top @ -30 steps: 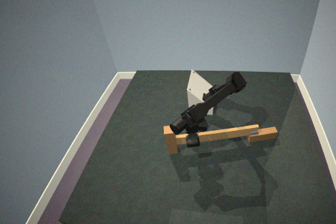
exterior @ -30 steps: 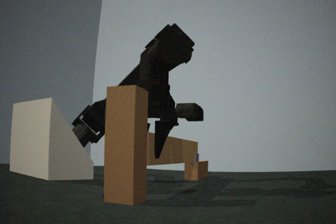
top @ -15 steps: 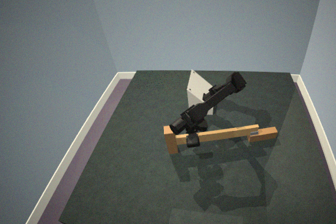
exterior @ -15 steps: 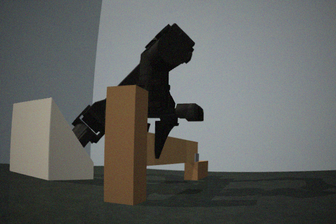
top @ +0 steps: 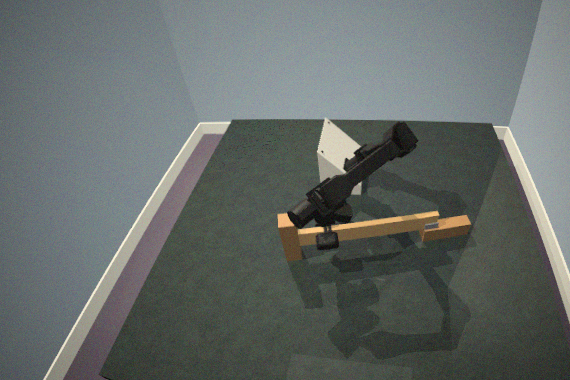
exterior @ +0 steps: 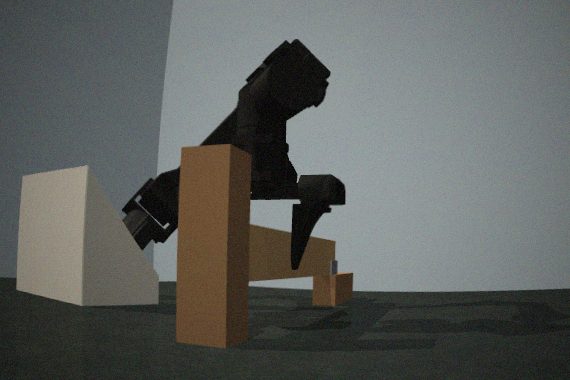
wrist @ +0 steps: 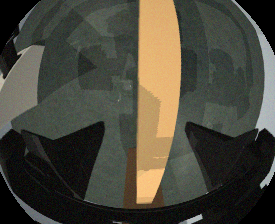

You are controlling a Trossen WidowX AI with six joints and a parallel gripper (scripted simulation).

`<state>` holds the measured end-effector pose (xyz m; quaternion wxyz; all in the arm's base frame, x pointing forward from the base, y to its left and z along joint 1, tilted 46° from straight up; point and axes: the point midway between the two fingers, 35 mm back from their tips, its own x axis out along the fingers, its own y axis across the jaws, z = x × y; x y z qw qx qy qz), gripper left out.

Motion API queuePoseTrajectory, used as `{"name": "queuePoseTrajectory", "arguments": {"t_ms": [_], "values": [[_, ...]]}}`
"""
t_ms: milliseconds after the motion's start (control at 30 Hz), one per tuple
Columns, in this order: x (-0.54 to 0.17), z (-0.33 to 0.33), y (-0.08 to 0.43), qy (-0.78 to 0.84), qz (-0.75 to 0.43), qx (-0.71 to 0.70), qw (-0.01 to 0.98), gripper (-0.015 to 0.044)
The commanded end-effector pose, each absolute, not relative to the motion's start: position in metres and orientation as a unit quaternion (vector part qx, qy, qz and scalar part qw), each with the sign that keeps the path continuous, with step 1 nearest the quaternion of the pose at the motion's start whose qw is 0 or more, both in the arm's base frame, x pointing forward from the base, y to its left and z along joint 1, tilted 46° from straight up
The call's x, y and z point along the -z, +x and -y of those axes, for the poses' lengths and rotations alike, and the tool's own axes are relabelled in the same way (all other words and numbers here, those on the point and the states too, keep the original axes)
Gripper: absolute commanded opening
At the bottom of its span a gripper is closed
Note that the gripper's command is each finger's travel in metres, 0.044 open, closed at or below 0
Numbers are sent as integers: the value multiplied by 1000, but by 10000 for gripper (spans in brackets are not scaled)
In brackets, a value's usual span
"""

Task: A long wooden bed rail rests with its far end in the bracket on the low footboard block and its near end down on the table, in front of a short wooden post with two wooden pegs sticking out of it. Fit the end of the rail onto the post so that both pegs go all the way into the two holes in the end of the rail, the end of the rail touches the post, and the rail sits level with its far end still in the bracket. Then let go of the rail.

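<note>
Now, hand (top: 327, 233): released, fingers spread either side of the bed rail, gripping nothing.
Bed rail (top: 380, 225): level, near end against the post (top: 290, 238), far end on the footboard block (top: 447, 228).
Surface (top: 200, 277): carries post and block.

pegs hidden inside rail (top: 370, 227), far finger behind rail

Pale wedge-shaped block (top: 336, 152) on dark table (top: 200, 252), white rim (top: 125, 247).
</note>
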<state>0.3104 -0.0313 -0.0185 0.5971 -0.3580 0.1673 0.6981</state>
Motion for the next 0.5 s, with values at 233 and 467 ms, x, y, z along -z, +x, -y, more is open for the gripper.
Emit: {"name": "queuePoseTrajectory", "arguments": {"t_ms": [233,467], "values": [[-23,32,302,-363,-169,-694,599,440],[-23,32,302,-363,-169,-694,599,440]]}}
